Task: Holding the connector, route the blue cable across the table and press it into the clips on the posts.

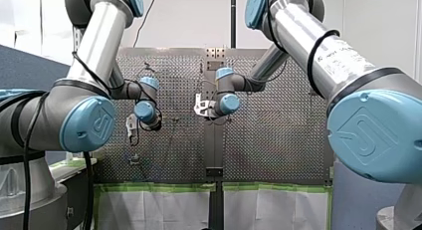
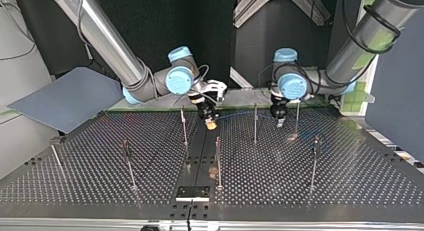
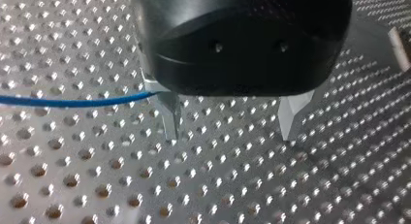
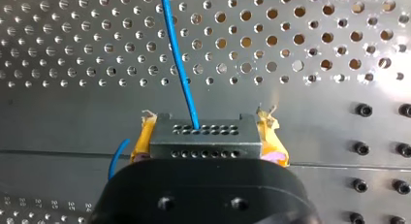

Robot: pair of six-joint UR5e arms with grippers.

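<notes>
In the right wrist view my right gripper (image 4: 203,151) is shut on a grey connector (image 4: 202,136), its yellow pads (image 4: 144,136) pressed to both sides. The blue cable (image 4: 177,59) leaves the connector's holes and runs ahead over the perforated table. My left gripper (image 3: 230,132) is open, its metal fingers (image 3: 170,120) wide apart just above the plate with nothing between them. The blue cable (image 3: 72,102) reaches one finger's outer side and disappears behind the gripper body. In the top view my right gripper (image 2: 210,122) and my left gripper (image 2: 280,122) hang near the far edge, with the cable (image 2: 240,113) faintly strung between them.
Several thin posts stand on the table, among them a post (image 2: 184,126) beside my right gripper, a post (image 2: 255,123) between the grippers and a post (image 2: 298,116) just past my left gripper. A black plate (image 2: 192,192) lies at the near edge. A grey board (image 2: 65,98) leans at the top view's left.
</notes>
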